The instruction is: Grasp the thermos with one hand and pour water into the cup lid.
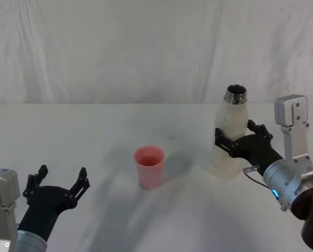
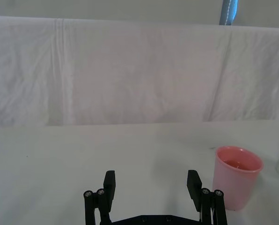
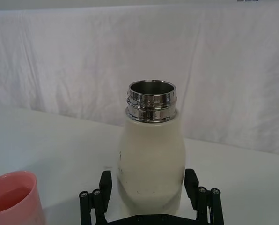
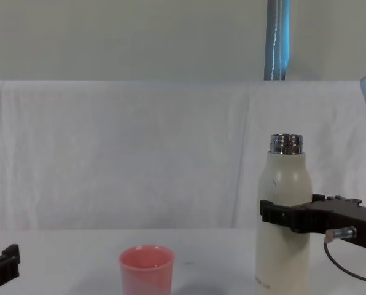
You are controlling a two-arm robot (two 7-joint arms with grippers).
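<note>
Here, in the head view, the thermos [image 1: 228,137] stands upright on the white bench [image 1: 93,136] at the robot's right, mouth uncapped, and the right end effector [image 1: 239,135] has its fingers spread to either side of the bottle's middle; whether the pads press the wall yet I cannot tell. The cup lid [image 1: 149,166] sits well apart toward the centre, and the left end effector [image 1: 61,181] waits spread and empty near the bench's near left. In the left wrist view, that end effector's fingers [image 2: 109,183] stand wide apart with the cup lid [image 2: 237,176] off to one side. In the right wrist view, the thermos [image 3: 150,164] sits squarely between the fingers [image 3: 106,183], and liquid seems to lie in the cup lid [image 3: 11,197]. In the chest view, the grip falls about mid-height on the thermos [image 4: 284,215]. The smooth coated steel will likely be stiff, slippery and, if full, heavy, so a firm mid-body hold seems wise.
</note>
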